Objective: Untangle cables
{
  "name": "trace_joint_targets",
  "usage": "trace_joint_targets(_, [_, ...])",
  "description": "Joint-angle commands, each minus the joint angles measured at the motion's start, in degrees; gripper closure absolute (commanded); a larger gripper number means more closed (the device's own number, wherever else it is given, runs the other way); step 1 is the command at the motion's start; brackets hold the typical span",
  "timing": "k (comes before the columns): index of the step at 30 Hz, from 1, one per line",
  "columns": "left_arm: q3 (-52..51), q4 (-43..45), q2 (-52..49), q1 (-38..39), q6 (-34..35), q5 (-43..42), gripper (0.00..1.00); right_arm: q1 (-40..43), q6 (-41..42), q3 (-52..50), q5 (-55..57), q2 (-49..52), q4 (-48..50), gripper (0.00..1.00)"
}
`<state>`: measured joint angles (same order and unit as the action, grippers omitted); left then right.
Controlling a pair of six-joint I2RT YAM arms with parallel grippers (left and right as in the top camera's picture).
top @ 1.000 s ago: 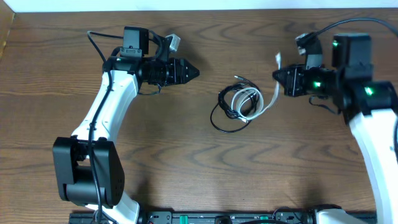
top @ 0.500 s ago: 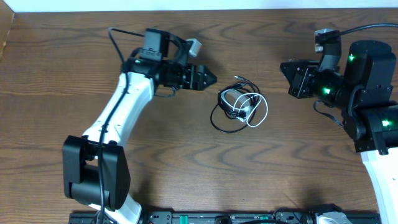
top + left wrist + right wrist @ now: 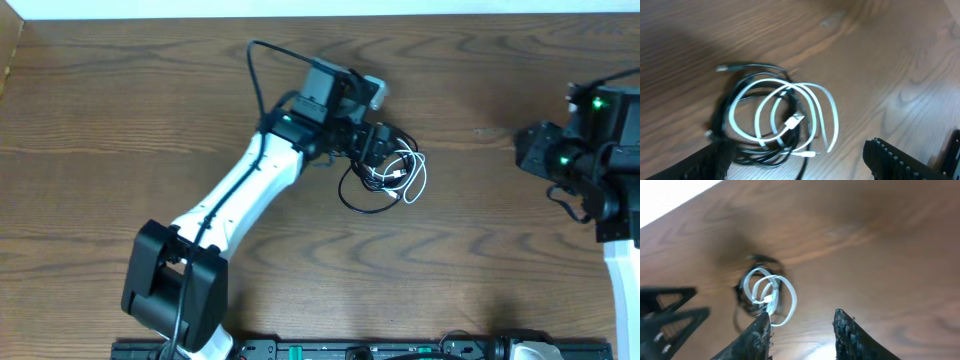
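The cables lie in one tangled heap mid-table: a white cable [image 3: 413,176] looped over thin black cables [image 3: 348,192]. In the left wrist view the white loops [image 3: 790,117] cross the black coil [image 3: 722,120], and a small plug end lies among them. My left gripper [image 3: 378,152] hovers at the heap's left edge, open wide, its fingers [image 3: 895,157] well above the coil. My right gripper [image 3: 522,150] is far off to the right, open and holding nothing. The right wrist view shows the heap [image 3: 765,294] beyond that gripper [image 3: 801,324].
Bare wooden table [image 3: 480,260] surrounds the heap. The left arm's white link [image 3: 235,195] slants across the table's left half. A rail [image 3: 350,350] runs along the front edge. The table's far edge meets a white wall [image 3: 300,6].
My left arm has swung right to the heap and opened wider. My right gripper let go of the white cable's end, drew back to the right and opened; the white cable fell back into a loop.
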<state>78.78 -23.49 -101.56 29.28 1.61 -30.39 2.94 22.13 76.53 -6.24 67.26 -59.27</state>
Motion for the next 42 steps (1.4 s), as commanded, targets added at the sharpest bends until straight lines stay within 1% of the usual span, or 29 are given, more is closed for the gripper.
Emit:
trace_joint_targets(1, [1.0, 0.8, -1.2, 3.9, -0.5, 2.1, 0.14, 2.7, -0.6, 0.5, 3.3, -0.4, -1.3, 0.62])
trace_joint_targets(5, [1.0, 3.0, -4.2, 7.7, 0.2, 5.4, 0.14, 4.5, -1.2, 0.5, 3.3, -0.2, -1.4, 0.61])
trace_joint_targets(9, [1.0, 5.5, -7.5, 10.6, 3.4, 10.8, 0.15, 5.0, -1.2, 0.5, 3.3, -0.1, -1.5, 0.61])
trace_joint_targets(17, [1.0, 8.9, -13.1, 14.2, 3.6, 12.0, 0.29, 5.0, -1.2, 0.5, 2.9, -0.1, -1.7, 0.61])
trace_joint_targets(18, [1.0, 9.2, -13.6, 14.5, 3.6, 12.1, 0.32, 5.0, -1.2, 0.5, 2.9, -0.1, -1.7, 0.61])
trace_joint_targets(20, [1.0, 9.4, -14.3, 14.7, 3.6, 12.6, 0.75, 5.0, -1.2, 0.5, 2.9, 0.1, -1.7, 0.6])
trace_joint_targets(21, [1.0, 9.5, -14.2, 14.7, 3.6, 13.3, 0.92, 5.0, -1.2, 0.5, 2.9, 0.2, -1.9, 0.6])
trace_joint_targets(24, [1.0, 9.5, -12.0, 14.6, 3.6, 13.5, 0.93, 5.0, -1.2, 0.5, 2.9, 0.4, -1.9, 0.59])
trace_joint_targets(27, [1.0, 9.5, -7.3, 14.6, 3.6, 13.5, 0.92, 5.0, -1.2, 0.5, 2.8, 0.9, -1.9, 0.58])
trace_joint_targets(30, [1.0, 9.5, -0.3, 14.4, 3.6, 13.6, 0.92, 5.0, -1.2, 0.5, 2.3, 1.7, -1.8, 0.58])
trace_joint_targets(33, [1.1, 10.0, 8.8, 13.4, 3.7, 13.6, 0.93, 4.9, -1.3, 0.5, 0.5, 3.0, -1.8, 0.58])
trace_joint_targets(34, [1.1, 10.7, 14.0, 12.3, 3.6, 13.6, 0.93, 4.9, -2.7, 0.5, -1.3, 3.8, -1.5, 0.58])
trace_joint_targets(35, [1.1, 11.1, 16.7, 11.7, 3.7, 13.6, 0.93, 4.9, -3.6, 0.5, -2.7, 4.3, -1.4, 0.57])
trace_joint_targets(39, [1.1, 13.6, 25.2, 8.8, 3.9, 13.6, 0.93, 4.9, -6.7, 0.5, -8.2, 6.4, -0.3, 0.57])
trace_joint_targets(42, [1.1, 16.3, 29.5, 6.3, 6.3, 13.5, 0.93, 4.9, -10.5, 0.5, -15.8, 8.0, 0.8, 0.56])
